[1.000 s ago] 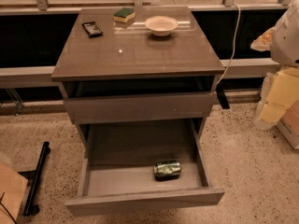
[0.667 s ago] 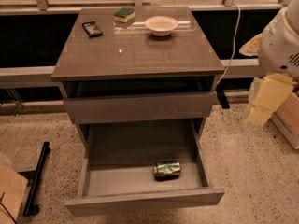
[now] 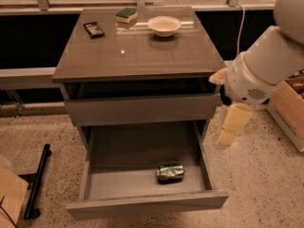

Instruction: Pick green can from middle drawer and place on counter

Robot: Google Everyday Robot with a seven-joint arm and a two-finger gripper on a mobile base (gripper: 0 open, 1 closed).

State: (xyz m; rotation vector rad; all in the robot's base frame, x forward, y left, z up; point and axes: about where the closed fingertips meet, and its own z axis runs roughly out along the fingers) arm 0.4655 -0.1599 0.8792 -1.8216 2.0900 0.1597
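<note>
The green can (image 3: 170,171) lies on its side in the open middle drawer (image 3: 142,204), towards the front right of the tray. The counter (image 3: 142,51) is the glossy top of the cabinet above. My gripper (image 3: 231,127) hangs down from the white arm (image 3: 266,65) at the right of the cabinet. It is beside the drawer's right wall, above and to the right of the can, and not touching it. It holds nothing that I can see.
On the counter's back part stand a white bowl (image 3: 164,25), a green-and-yellow sponge (image 3: 127,15) and a small dark object (image 3: 94,29). A closed drawer front (image 3: 142,109) sits above the open one. A black bar (image 3: 37,180) lies on the floor left; a wooden crate (image 3: 289,106) stands right.
The arm has swung in from the right edge towards the cabinet, and the gripper now hangs close to the drawer's right side. The can and drawer have not moved.
</note>
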